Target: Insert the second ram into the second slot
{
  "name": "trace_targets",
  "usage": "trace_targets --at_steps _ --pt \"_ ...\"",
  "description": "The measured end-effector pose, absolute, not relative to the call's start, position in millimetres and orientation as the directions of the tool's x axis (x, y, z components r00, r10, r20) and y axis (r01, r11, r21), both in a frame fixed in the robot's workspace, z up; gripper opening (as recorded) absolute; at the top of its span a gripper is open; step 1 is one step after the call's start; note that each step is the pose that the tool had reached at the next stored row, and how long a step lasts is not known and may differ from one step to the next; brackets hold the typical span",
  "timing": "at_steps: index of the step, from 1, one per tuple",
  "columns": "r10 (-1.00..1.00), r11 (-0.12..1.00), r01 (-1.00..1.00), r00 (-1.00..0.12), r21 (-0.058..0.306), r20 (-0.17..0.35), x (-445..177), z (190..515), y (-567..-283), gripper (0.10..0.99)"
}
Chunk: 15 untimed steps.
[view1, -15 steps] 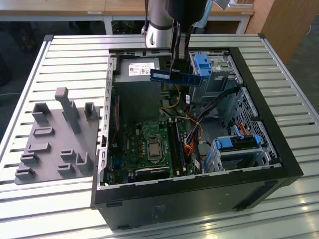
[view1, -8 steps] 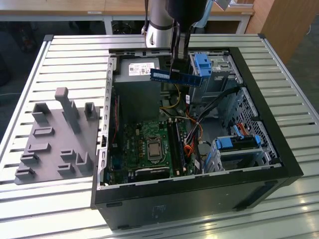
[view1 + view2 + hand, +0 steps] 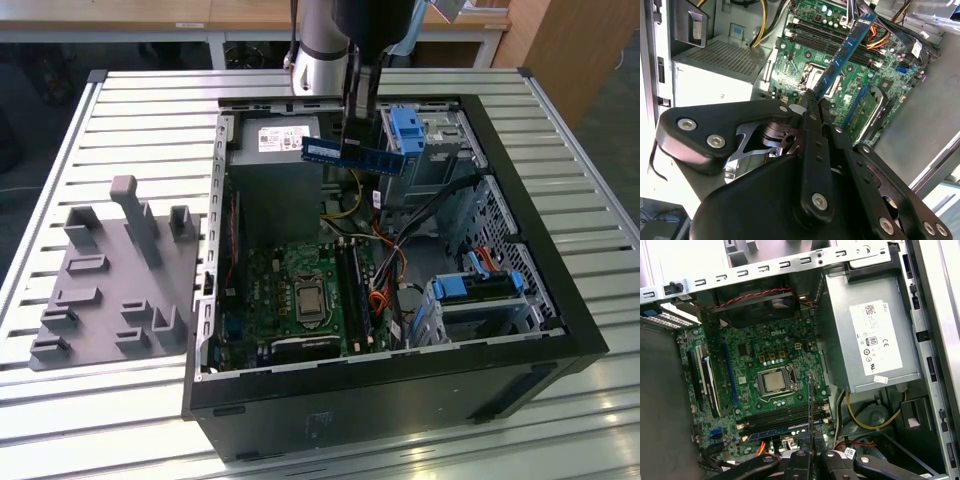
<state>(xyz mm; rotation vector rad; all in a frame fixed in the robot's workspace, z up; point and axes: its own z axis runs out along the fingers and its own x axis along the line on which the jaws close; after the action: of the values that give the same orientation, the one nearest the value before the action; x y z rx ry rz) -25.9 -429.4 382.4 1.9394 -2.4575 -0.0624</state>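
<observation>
Second ram (image 3: 385, 160) clamped in pincer (image 3: 356, 140) over open case (image 3: 400, 390); motherboard (image 3: 300, 295) inside.

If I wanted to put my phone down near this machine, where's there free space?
Bare slats of the ribbed metal table lie beyond the grey plastic holder block and along the exterior view's right of the open black computer case. Inside is crowded: green motherboard, cables, drive cages, and the gripper holding the blue memory stick above.

Blue second ram (image 3: 845, 52), green motherboard (image 3: 770, 350), black end effector (image 3: 816, 100), silver power supply (image 3: 840, 315)
</observation>
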Motion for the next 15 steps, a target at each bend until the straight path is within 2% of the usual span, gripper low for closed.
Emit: trace_targets --at_steps 15 --pt "-0.940 0.341 -0.939 -0.342 0.037 -0.015 -25.9 382.0 -429.4 0.137"
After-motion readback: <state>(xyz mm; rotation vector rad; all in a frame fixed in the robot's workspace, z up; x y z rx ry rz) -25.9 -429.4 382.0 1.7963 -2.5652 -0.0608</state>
